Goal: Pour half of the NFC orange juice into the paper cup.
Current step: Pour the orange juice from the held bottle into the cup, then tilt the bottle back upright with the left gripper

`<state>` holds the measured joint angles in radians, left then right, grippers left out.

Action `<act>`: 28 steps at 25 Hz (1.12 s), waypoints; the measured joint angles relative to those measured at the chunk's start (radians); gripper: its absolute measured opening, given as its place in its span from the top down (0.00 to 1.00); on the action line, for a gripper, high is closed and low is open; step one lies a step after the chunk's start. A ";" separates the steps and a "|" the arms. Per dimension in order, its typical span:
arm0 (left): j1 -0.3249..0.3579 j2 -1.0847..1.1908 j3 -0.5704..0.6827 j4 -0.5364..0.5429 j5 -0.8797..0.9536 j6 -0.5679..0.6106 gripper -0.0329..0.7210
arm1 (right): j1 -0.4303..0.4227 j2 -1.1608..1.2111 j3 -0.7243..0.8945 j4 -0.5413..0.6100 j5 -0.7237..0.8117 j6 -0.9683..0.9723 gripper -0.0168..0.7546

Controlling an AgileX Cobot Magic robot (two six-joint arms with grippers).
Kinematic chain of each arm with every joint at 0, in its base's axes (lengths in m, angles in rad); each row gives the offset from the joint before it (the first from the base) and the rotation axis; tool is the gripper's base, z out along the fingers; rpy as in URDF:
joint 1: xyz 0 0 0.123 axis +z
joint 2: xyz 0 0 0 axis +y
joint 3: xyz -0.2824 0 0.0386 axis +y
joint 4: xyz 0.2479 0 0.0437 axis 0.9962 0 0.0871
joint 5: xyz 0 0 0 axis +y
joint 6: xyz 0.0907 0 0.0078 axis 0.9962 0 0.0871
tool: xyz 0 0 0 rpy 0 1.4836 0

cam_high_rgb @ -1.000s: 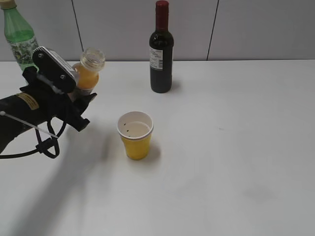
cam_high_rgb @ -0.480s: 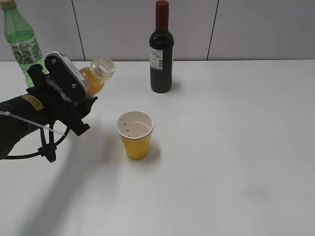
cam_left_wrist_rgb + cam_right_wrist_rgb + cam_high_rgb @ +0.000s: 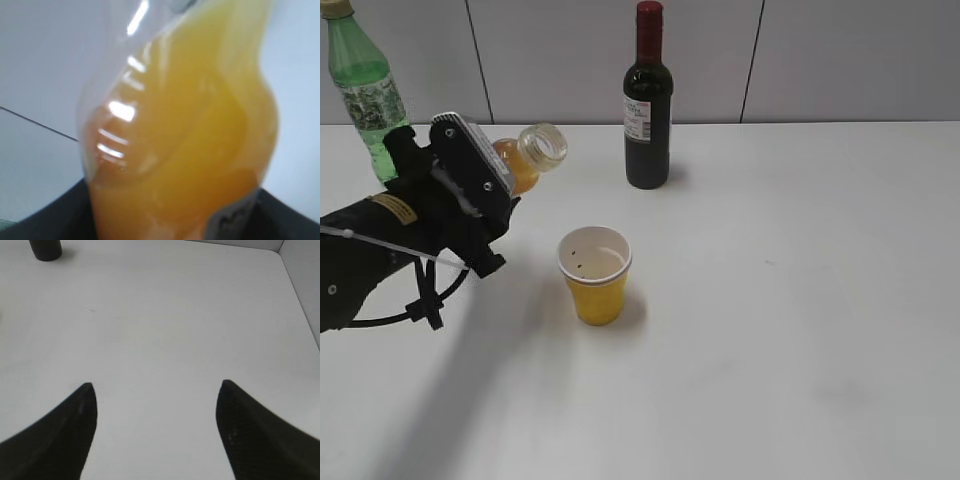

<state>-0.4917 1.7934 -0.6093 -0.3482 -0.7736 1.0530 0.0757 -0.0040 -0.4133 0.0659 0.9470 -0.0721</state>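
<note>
My left gripper [image 3: 498, 190] is shut on the NFC orange juice [image 3: 525, 158], a small clear uncapped bottle of orange liquid. It is held above the table, tilted with its open neck pointing right, left of and above the paper cup [image 3: 595, 275]. The cup is yellow with a white rim and stands upright. In the left wrist view the bottle [image 3: 185, 130] fills the frame, with juice lying along its side. My right gripper [image 3: 155, 390] is open and empty over bare table; it does not show in the exterior view.
A dark wine bottle [image 3: 648, 100] stands behind the cup; its base shows in the right wrist view [image 3: 45, 249]. A green bottle [image 3: 362, 90] stands at the far left. The white table [image 3: 790, 330] ends at its right edge [image 3: 300, 300].
My left gripper has moved right toward the cup and tipped the juice bottle further, its neck swinging right and lower. The cup and other bottles have not moved.
</note>
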 joint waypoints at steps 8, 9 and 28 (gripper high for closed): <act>0.000 0.000 0.000 -0.058 -0.016 0.158 0.33 | 0.000 0.000 0.000 0.000 0.000 0.000 0.25; 0.000 0.000 0.000 -0.058 -0.016 0.168 0.33 | 0.000 0.000 0.000 0.000 0.000 0.000 0.25; 0.000 0.000 0.000 -0.022 -0.113 0.380 0.33 | 0.000 0.000 0.000 0.000 0.000 0.000 0.25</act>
<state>-0.4917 1.7934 -0.6093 -0.3707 -0.8866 1.4333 0.0757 -0.0040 -0.4133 0.0659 0.9470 -0.0721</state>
